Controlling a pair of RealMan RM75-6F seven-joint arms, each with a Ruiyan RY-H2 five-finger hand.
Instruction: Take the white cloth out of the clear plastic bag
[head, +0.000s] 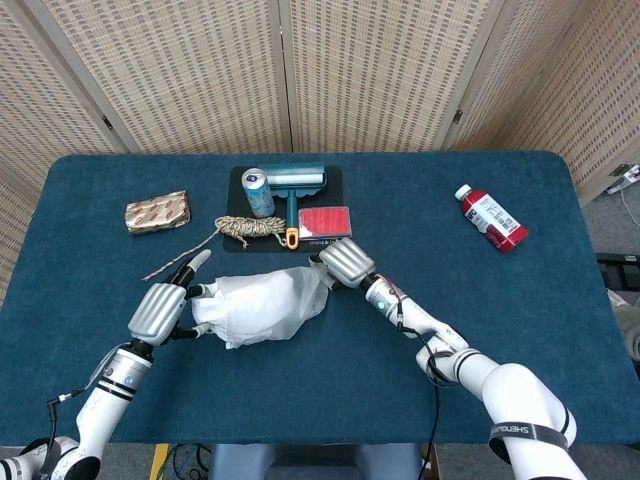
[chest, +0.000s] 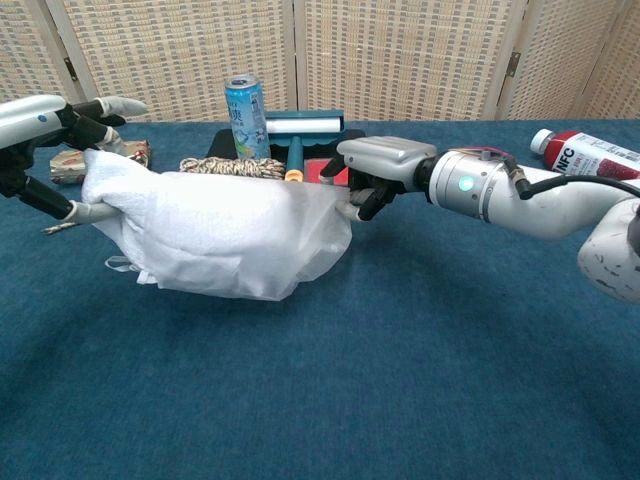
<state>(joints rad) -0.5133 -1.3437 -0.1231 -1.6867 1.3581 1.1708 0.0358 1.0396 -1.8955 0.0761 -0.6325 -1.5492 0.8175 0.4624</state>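
Emptying the clear plastic bag (head: 300, 298), white cloth (head: 240, 312) pinched by left hand (head: 160, 310).

L hand (head: 160, 310) grips cloth (head: 215, 305) | R hand (head: 345, 262) pinches bag (head: 290, 300) edge

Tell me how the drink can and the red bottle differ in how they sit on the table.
The drink can stands upright; the red bottle lies on its side. The can is blue and sits on a black mat beside a lint roller; the bottle is red with a white cap and lies alone on the blue table. Neither is touched by a hand.
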